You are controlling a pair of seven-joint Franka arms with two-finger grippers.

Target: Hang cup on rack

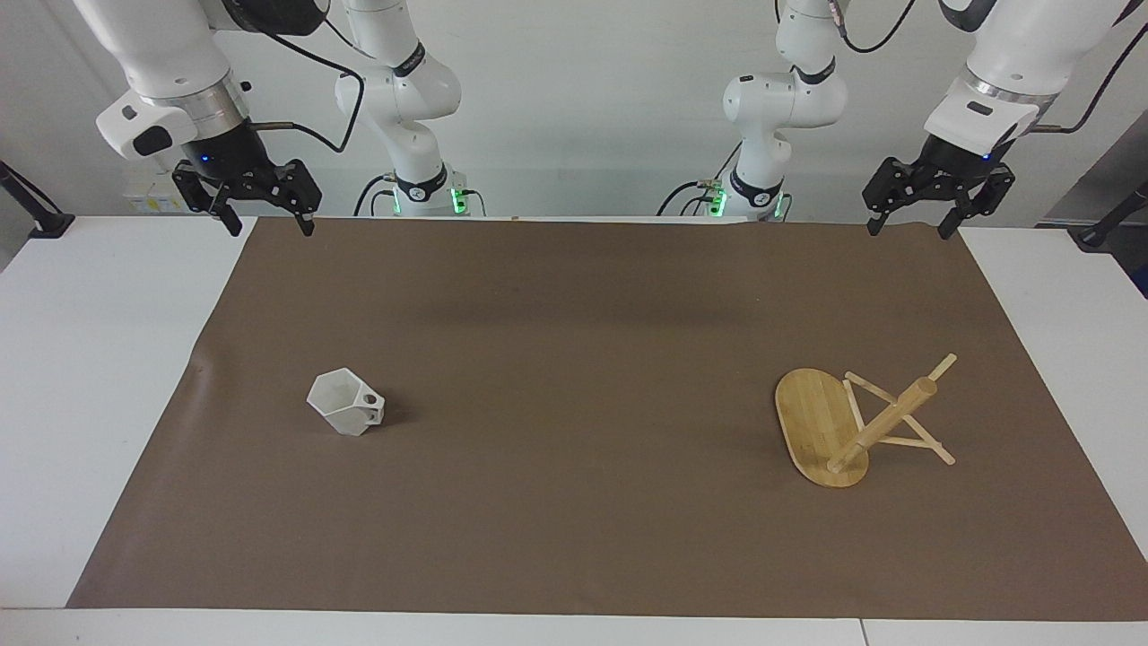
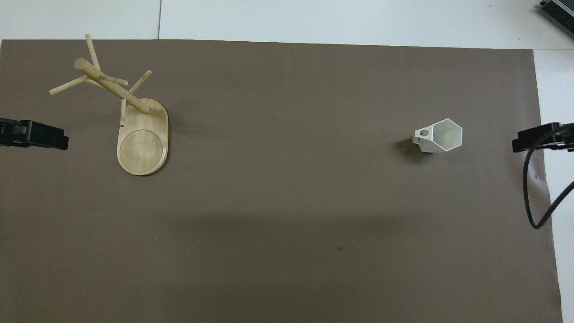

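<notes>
Cup [image 1: 345, 413] upright, rack [image 1: 856, 426] upright, well apart on brown mat [image 1: 574, 359]. Left gripper [image 1: 911, 228], right gripper [image 1: 266, 228] raised over mat sides, fingers spread, empty.

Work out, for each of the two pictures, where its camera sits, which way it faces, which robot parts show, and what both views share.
Facing view: high across the table, facing the robots; both arms show in part, left gripper and right gripper open over the mat's sides.
Overhead view: high above the robots' end, looking steeply down; only gripper parts show at the edges.
Shared: cup, rack, mat.
</notes>
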